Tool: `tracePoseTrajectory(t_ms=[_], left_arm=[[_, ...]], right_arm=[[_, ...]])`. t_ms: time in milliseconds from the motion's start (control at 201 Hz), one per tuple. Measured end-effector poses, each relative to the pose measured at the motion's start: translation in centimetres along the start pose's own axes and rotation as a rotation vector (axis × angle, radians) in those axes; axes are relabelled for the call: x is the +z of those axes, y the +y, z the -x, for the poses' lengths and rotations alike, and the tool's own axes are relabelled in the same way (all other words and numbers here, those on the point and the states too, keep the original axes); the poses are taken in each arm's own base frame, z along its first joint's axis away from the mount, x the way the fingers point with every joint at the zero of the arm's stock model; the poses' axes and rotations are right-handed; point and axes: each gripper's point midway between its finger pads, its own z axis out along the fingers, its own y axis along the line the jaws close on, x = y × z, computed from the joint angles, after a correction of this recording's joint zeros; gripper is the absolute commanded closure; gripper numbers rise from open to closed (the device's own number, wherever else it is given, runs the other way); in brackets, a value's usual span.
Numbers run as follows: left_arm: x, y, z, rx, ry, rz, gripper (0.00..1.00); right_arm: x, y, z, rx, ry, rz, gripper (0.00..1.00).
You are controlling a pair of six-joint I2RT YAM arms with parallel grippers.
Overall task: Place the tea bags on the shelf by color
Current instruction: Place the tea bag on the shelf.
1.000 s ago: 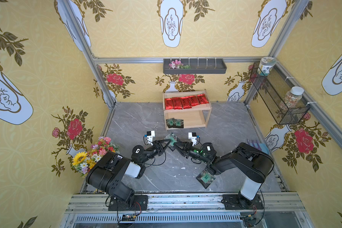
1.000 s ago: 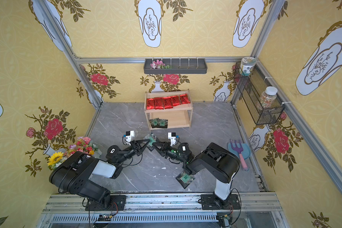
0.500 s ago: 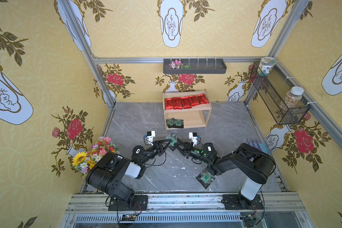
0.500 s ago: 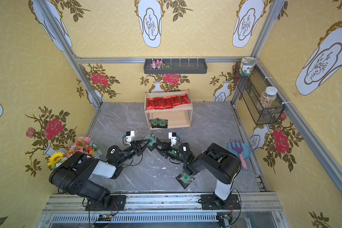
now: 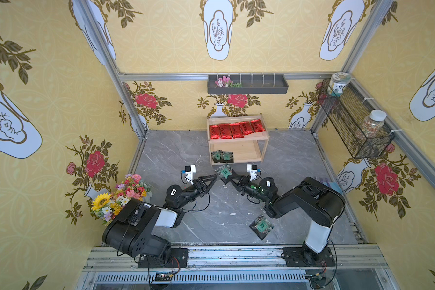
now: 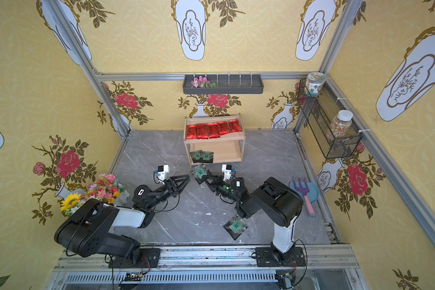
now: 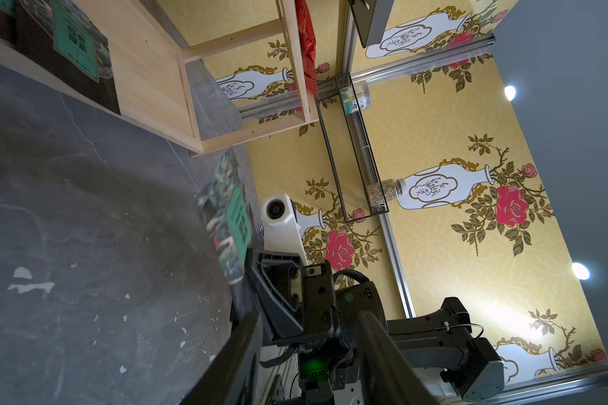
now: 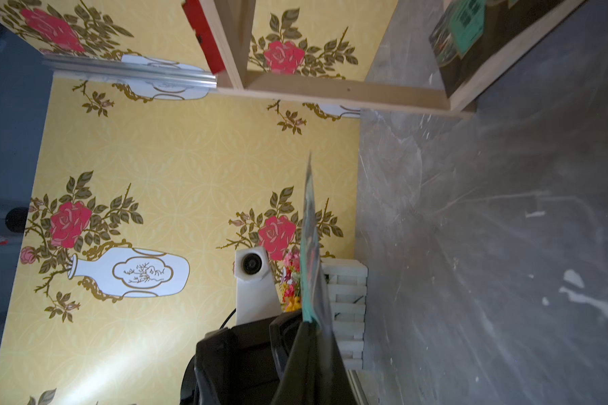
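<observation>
Right end effector (image 5: 228, 176) clamps green packet (image 5: 224, 171) | shelf (image 5: 249, 161) just beyond

A robotics lab cell dressed up as a room at home. The wallpaper (image 5: 161, 45) of vases and roses sits on flat panels framed by aluminium bars (image 5: 161, 76). A left arm (image 5: 136, 226) and a right arm (image 5: 317, 200) are mounted on a metal rail (image 5: 236, 258) at the near edge, with a bare circuit board (image 5: 164, 276) nearer still. Homely props: flowers (image 5: 121, 195) at left, a shelf (image 5: 239, 140) far, a wire basket (image 5: 349, 125) at right. Beyond the panels a wrist view shows a grey ceiling (image 7: 576, 140) with spotlights (image 7: 510, 92).
</observation>
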Motion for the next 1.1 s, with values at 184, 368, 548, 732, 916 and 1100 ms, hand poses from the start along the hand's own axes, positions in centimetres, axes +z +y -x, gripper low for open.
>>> tracePoseTrajectory(t_ms=[184, 368, 548, 732, 916, 1100], left_arm=[[0.0, 0.0, 0.6, 0.031, 0.0, 0.035, 0.49], [-0.3, 0.5, 0.7, 0.046, 0.009, 0.08, 0.48], [-0.8, 1.1, 0.3, 0.042, 0.014, 0.108, 0.47], [-1.3, 1.1, 0.0, 0.047, 0.017, 0.118, 0.47], [-1.4, 0.6, 0.1, 0.073, 0.014, 0.114, 0.46], [-1.5, 0.7, 0.1, 0.074, 0.013, 0.123, 0.46]], right_arm=[[0.5, -2.0, 4.1, -0.029, -0.14, -0.043, 1.0], [1.6, -4.5, 7.3, -0.037, -0.259, -0.089, 1.0], [2.4, -5.3, 9.8, -0.053, -0.343, -0.105, 0.99], [3.3, -6.1, 11.6, -0.064, -0.389, -0.144, 0.99], [3.8, -7.1, 12.9, -0.054, -0.41, -0.193, 0.99], [4.0, -9.2, 14.1, -0.022, -0.426, -0.249, 0.99]])
